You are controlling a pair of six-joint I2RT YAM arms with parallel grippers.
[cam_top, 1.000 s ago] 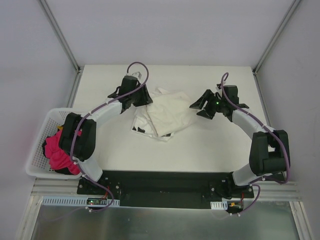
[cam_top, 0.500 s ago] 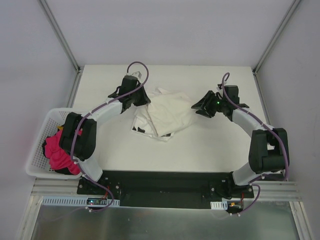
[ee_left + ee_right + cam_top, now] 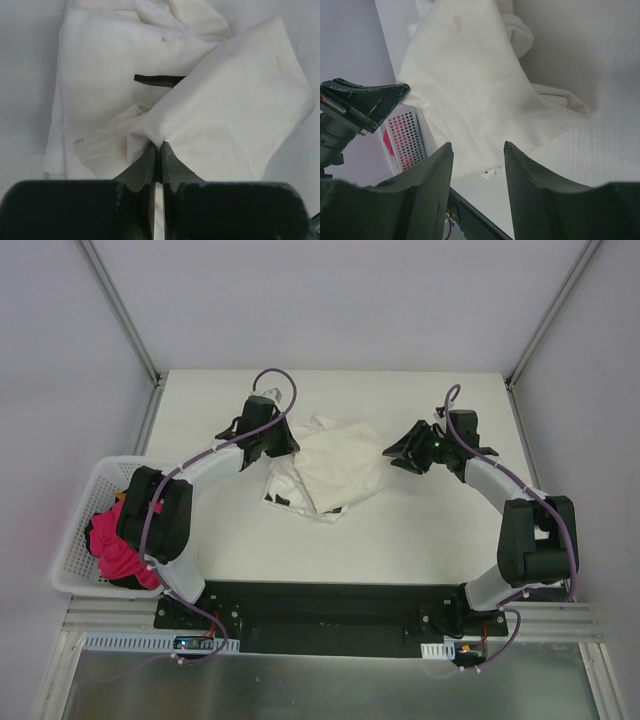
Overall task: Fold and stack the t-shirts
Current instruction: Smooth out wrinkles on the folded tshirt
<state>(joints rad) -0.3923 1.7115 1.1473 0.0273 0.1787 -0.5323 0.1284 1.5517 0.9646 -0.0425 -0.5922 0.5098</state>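
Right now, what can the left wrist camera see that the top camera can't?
Only left wrist: the left gripper pinched shut on a fold of the cream-white t-shirt. Only top: the white basket holding pink cloth, and the right gripper near the shirts. Both: the cream-white t-shirt lying over the printed t-shirt.

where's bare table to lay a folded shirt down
Bare table between the t-shirts and the arm bases, and a far strip behind the heap. Crowded mid-table: left gripper pinches the heap's left edge, right gripper hangs open at its right.
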